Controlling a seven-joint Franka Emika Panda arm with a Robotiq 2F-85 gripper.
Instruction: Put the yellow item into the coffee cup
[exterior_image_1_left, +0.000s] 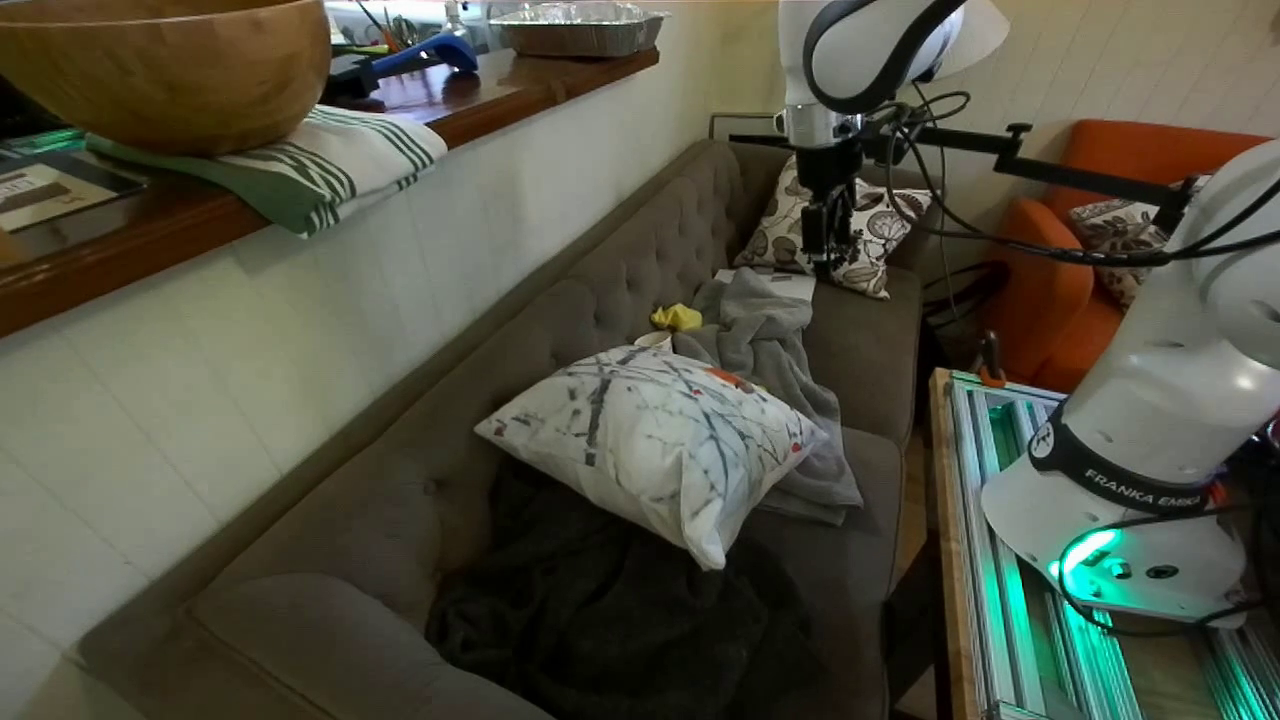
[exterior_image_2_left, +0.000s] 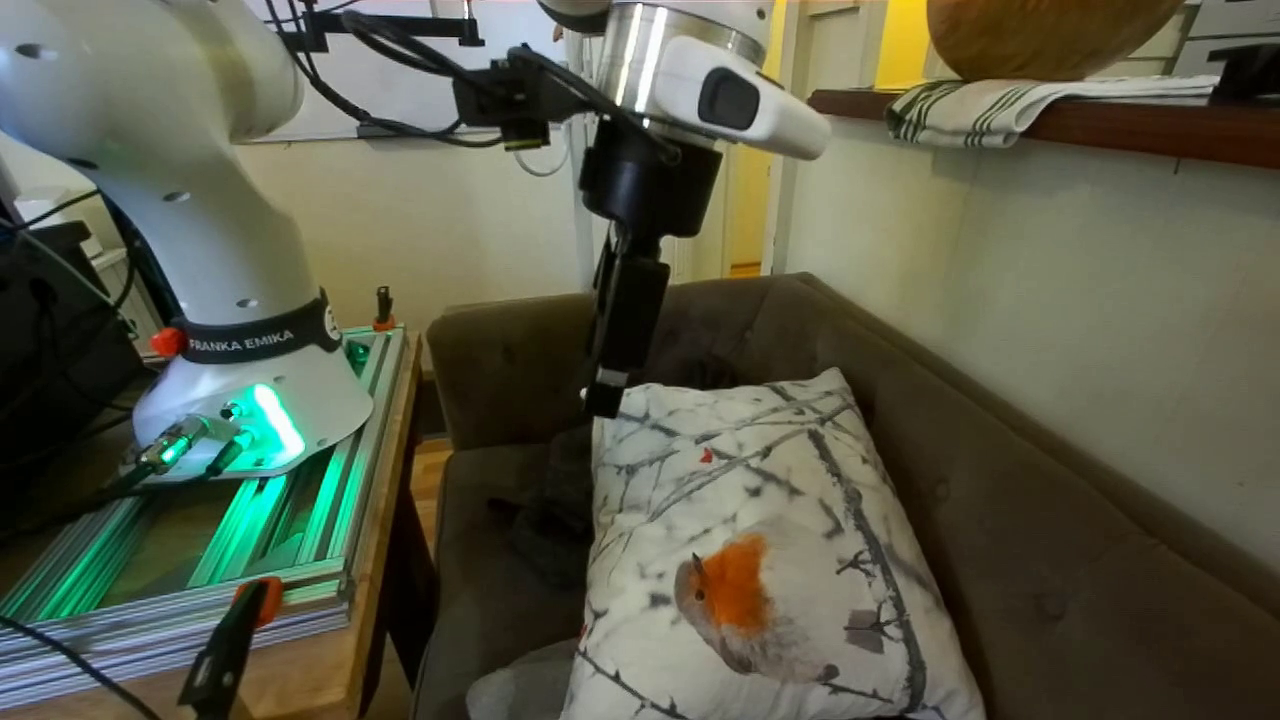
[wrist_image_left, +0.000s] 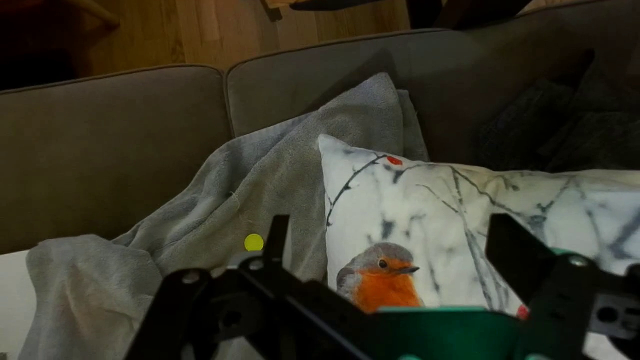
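Now the black two-fingered gripper (wrist_image_left: 389, 220) is spread wide, nothing clasped, and the crumpled bright-yellow lump (exterior_image_1_left: 677, 317) is seen just beside the partly hidden white cup (exterior_image_1_left: 655, 341).

All three views look down on the sofa (exterior_image_1_left: 380, 500).

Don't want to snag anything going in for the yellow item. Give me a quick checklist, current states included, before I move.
1. Gripper open: ok, its fingers stand apart.
2. Yellow item located: ok, beside the coffee cup in an exterior view.
3. Whole coffee cup visible: not ok, the bird cushion hides its lower part.
4. Gripper lined up for the grasp: probably not ok, the wrist view shows the bird cushion between the fingers.
5. Yellow spot in the wrist view being that same item: cannot tell.
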